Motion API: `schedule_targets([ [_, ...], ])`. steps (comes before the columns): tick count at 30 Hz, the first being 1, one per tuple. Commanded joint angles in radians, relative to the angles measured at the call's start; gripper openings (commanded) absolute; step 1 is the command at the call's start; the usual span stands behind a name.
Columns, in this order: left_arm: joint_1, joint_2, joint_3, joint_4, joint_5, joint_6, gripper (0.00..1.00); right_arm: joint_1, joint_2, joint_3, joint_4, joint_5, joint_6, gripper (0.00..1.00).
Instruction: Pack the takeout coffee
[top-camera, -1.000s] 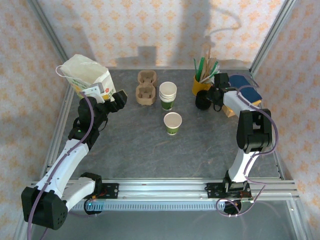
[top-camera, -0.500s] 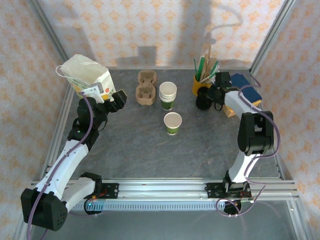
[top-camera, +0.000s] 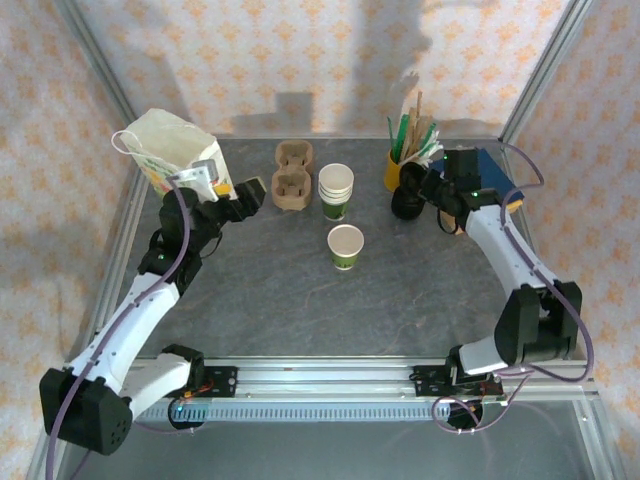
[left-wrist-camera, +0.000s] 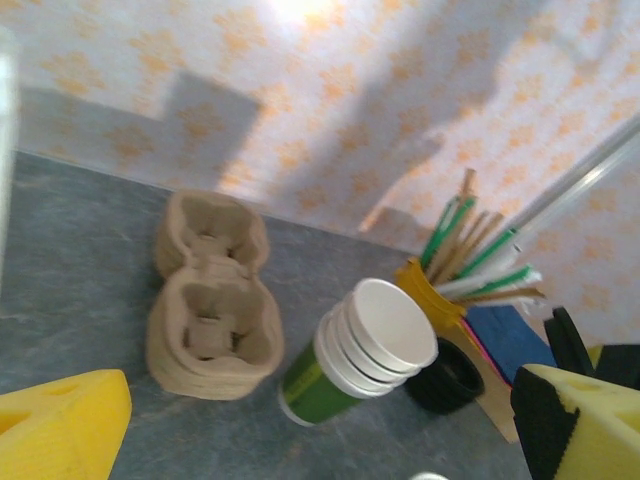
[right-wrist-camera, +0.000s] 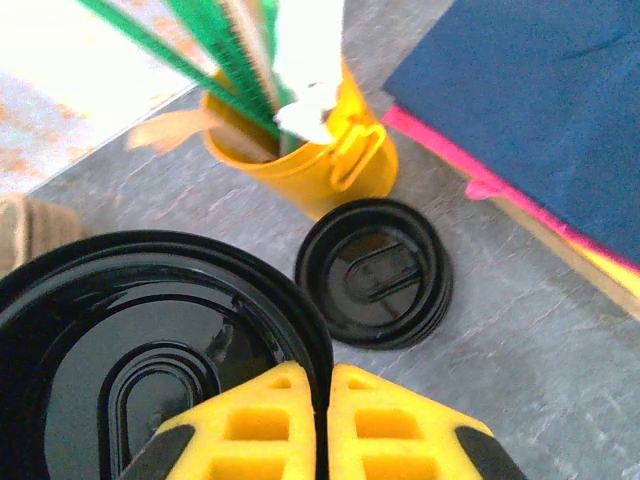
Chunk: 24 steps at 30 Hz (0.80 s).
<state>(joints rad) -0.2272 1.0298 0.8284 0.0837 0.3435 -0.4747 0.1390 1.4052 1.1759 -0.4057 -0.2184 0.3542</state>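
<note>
Paper bag (top-camera: 170, 150) noted just behind the left gripper (top-camera: 243, 193), whose jaws are spread wide with nothing between them. Ahead of those jaws a pulp carrier (left-wrist-camera: 210, 300) is seen, with the stack of lidless cups (left-wrist-camera: 365, 340) to its right. The takeout coffee (top-camera: 346, 246) is found standing alone and uncovered on the bare table (top-camera: 300, 310), between the two sets of jaws and well apart from each. At the right gripper (right-wrist-camera: 325, 385) the jaws are pressed together on the rim of a black lid (right-wrist-camera: 150, 330). The lid stack (right-wrist-camera: 373, 272) lies below and just beyond the fingertips, the yellow mug (right-wrist-camera: 300, 160) of stirrers (right-wrist-camera: 230, 50) further ahead, the blue napkins (right-wrist-camera: 520, 90) off to the right. Risk judged: the lid is pinched at its edge only, so it could be twisted or dropped in carrying, or set down tilted and the light cup tipped. The stirrers could be caught by a wide swing. Open room is noted toward the near rail (top-camera: 330, 375); crowding is confined to the back row.
</note>
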Motion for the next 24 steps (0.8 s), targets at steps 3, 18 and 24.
schedule_targets([
  [3,-0.111,0.113,0.141,-0.03,0.149,-0.031,0.98,0.066,-0.118,-0.011,-0.059,-0.033,0.005,0.08],
  [18,-0.312,0.367,0.367,0.009,0.286,-0.171,0.97,0.267,-0.151,0.007,-0.009,-0.069,0.078,0.07],
  [24,-0.332,0.444,0.395,0.013,0.31,-0.219,0.86,0.316,-0.116,0.02,-0.005,-0.062,0.078,0.07],
])
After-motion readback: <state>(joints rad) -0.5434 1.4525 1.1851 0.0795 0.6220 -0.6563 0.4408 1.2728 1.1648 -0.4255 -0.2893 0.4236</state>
